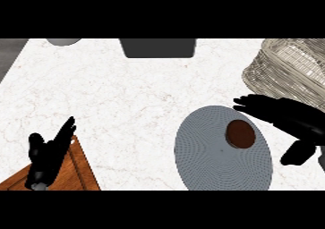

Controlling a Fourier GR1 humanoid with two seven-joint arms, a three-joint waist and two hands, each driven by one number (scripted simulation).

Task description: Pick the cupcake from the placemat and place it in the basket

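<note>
The round brown cupcake (240, 133) sits on the grey oval placemat (217, 161), beside the right hand (290, 118), fingers spread and straight. The woven wire basket (297, 67) is cut off at the edge. The left hand (49, 154) rests open over a wooden board (75, 174) on the white marble desk (125, 98).

Cupcake on the placemat, basket behind and to the right

The cupcake (240, 133) sits on the placemat's (211, 165) right part, just left of my right hand (290, 118); the basket (298, 69) stands behind it; my left hand (49, 154) is far left over a wooden board (75, 176).
</note>
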